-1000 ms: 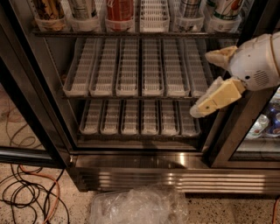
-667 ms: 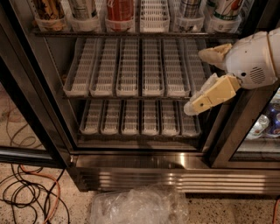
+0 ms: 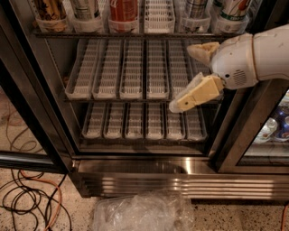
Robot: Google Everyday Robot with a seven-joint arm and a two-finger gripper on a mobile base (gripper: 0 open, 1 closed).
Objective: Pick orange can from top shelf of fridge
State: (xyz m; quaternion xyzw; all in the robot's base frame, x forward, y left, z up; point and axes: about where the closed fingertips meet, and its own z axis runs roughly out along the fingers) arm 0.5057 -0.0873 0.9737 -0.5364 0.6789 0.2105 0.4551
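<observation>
End effector (image 3: 181, 78) hangs in front of the open fridge (image 3: 180, 184), at the right side, level with the middle rack (image 3: 122, 67) of white lane trays; its two tan fingers are spread wide apart with nothing between them. One finger (image 3: 203, 48) sits higher and points left toward the rack's right lanes; the other finger (image 3: 196, 94) slants down and to the left, with its tip at the rack's front edge, by the fifth lane from the left. Behind the fingers is a rounded white wrist housing; the white arm (image 3: 271, 54) runs from it to the right edge of the view, close to level, so the whole limb reaches in sideways from the right.

The orange can (image 3: 49, 9) stands upright in the leftmost lane tray at the front left corner of the top shelf (image 3: 135, 34), well apart from the end effector and above it; only its lower part shows. Along the same front edge, going right, stand a pale can (image 3: 86, 6), a red-orange can (image 3: 123, 9), a lane tray without a can (image 3: 158, 13), a silver-grey can (image 3: 196, 6) and a green-and-white can (image 3: 235, 9).

Below the middle rack lies a lower rack (image 3: 144, 122) of like trays; under that is the steel base grille. On the speckled floor a crumpled clear plastic bag (image 3: 140, 212) lies before the grille; black and orange cables (image 3: 27, 203) loop at the lower left. Behind the glass of the right door (image 3: 246, 135) more cans (image 3: 275, 128) show.
</observation>
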